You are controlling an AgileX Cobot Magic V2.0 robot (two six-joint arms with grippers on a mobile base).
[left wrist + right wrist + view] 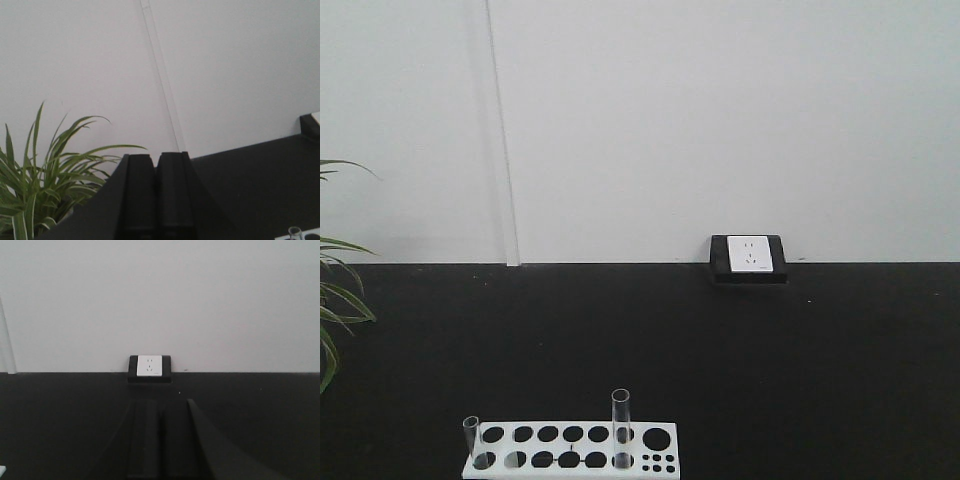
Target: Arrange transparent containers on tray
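A plain white wall stood behind a black desk that filled the lower half of the front view. At the far left, the striped green leaves of a plant reached in over the desk edge. To its right a thin pale conduit strip ran down the wall to the desk line.

Near the front edge sat a white perforated rack with two rows of round holes. The left test tube stood in the hole at the rack's left end, roughly upright. The right test tube stood upright in a hole right of the middle, its rim higher than the other's. Both were clear glass and well apart from each other. Further right, against the wall, a dark socket box with a white face rested on the desk.

In the left wrist view the left pincer had its two black fingers pressed together, holding nothing, the plant on its left. In the right wrist view the right pincer was likewise pressed together and empty, pointing toward the socket box.
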